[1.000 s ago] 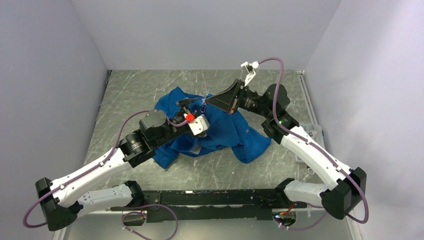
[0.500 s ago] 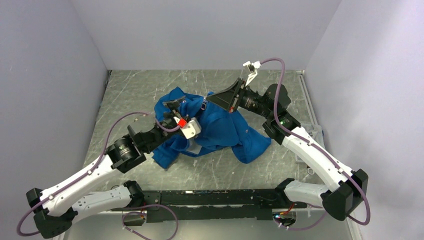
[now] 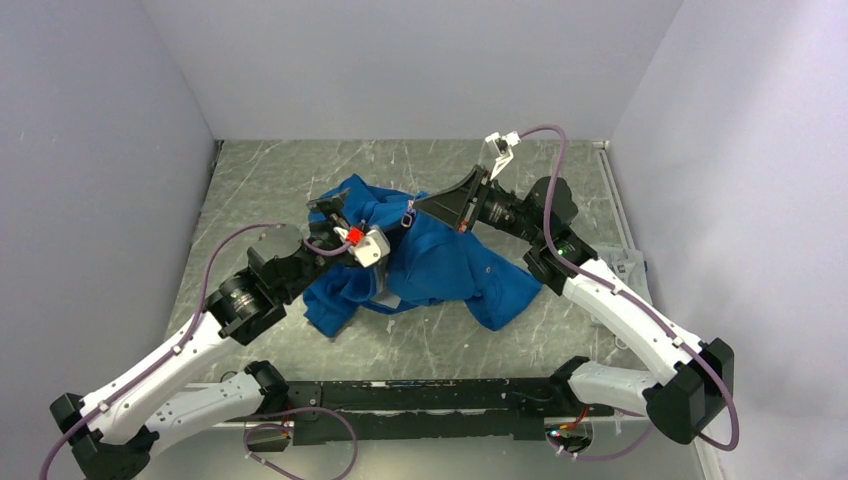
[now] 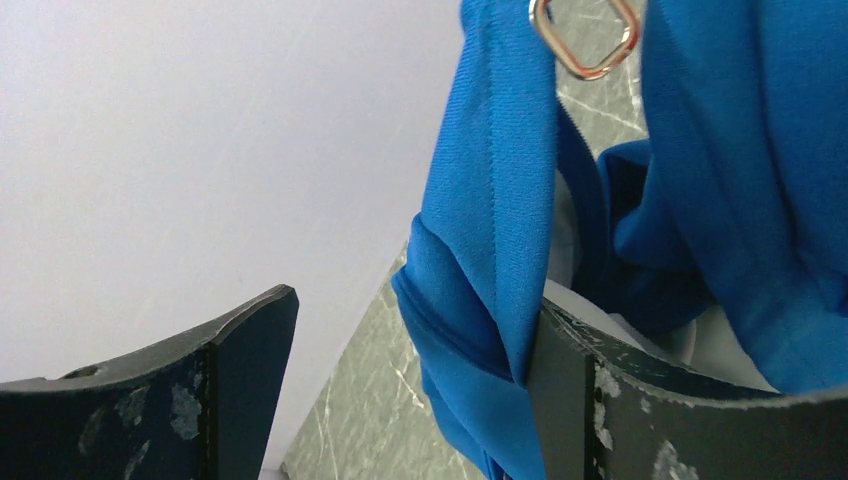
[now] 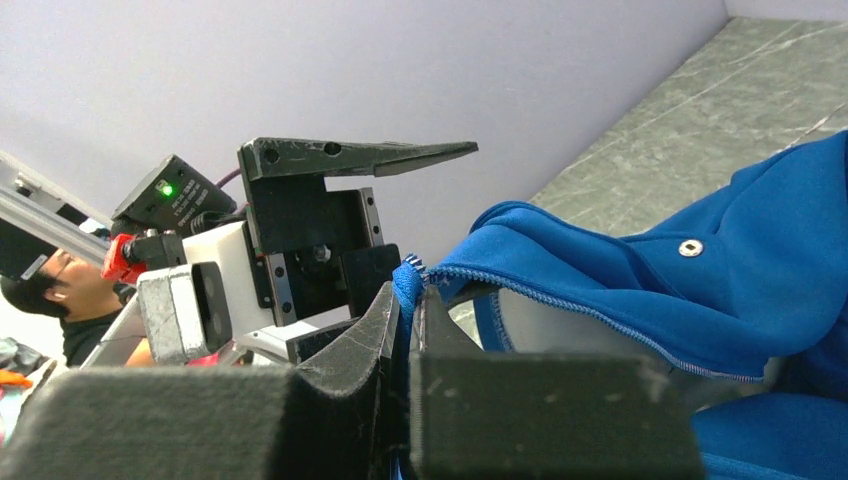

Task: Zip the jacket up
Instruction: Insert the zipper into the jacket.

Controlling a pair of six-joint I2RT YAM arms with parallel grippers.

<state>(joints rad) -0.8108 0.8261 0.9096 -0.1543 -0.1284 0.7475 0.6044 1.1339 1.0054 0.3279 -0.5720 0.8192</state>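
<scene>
Bright blue jacket (image 3: 440, 262) with pale grey-white lining (image 5: 540, 325), grey-green worktop (image 3: 270, 180) marbled with white streaks, plain pale lilac walls (image 3: 400, 60), small red part (image 3: 354, 235) centre frame

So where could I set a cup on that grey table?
Bare grey marbled table lies between the crumpled bright-blue fleece jacket and the back wall, and between it and the black base rail. Crowded mid-table: left gripper and right gripper at the jacket.

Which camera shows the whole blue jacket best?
The top view: the whole jacket shows, bunched up. The left wrist view shows only a fold and a ring; the right wrist view only the edge pinched by the right hand.
</scene>
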